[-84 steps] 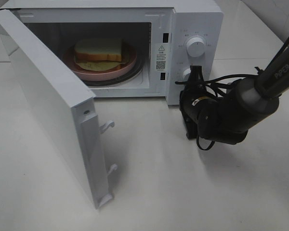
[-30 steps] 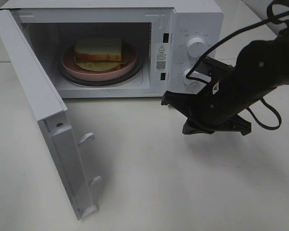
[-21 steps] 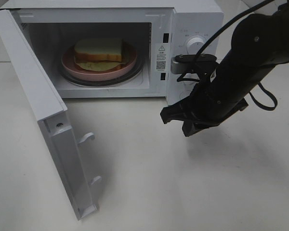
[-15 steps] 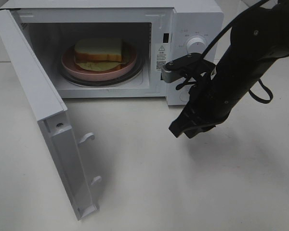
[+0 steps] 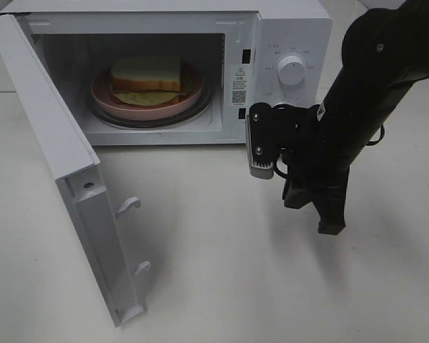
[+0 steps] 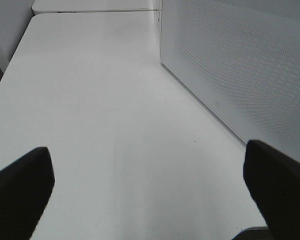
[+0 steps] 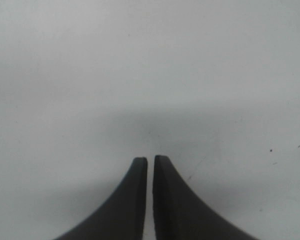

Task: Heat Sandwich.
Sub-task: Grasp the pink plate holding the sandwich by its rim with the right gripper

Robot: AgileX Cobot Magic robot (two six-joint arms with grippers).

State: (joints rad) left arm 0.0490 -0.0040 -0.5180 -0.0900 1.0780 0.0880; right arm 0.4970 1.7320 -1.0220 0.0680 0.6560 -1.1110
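nearest us, the door stands wide open over the table. a little further in, the right gripper points down at bare tabletop, fingers all but together, nothing between them. the left gripper, seen only from its own camera, is spread wide and empty. at the back, the sandwich rests on the pink plate inside the microwave. loading looks done, we reckon. next we'd need to push that door shut, then turn the dial.
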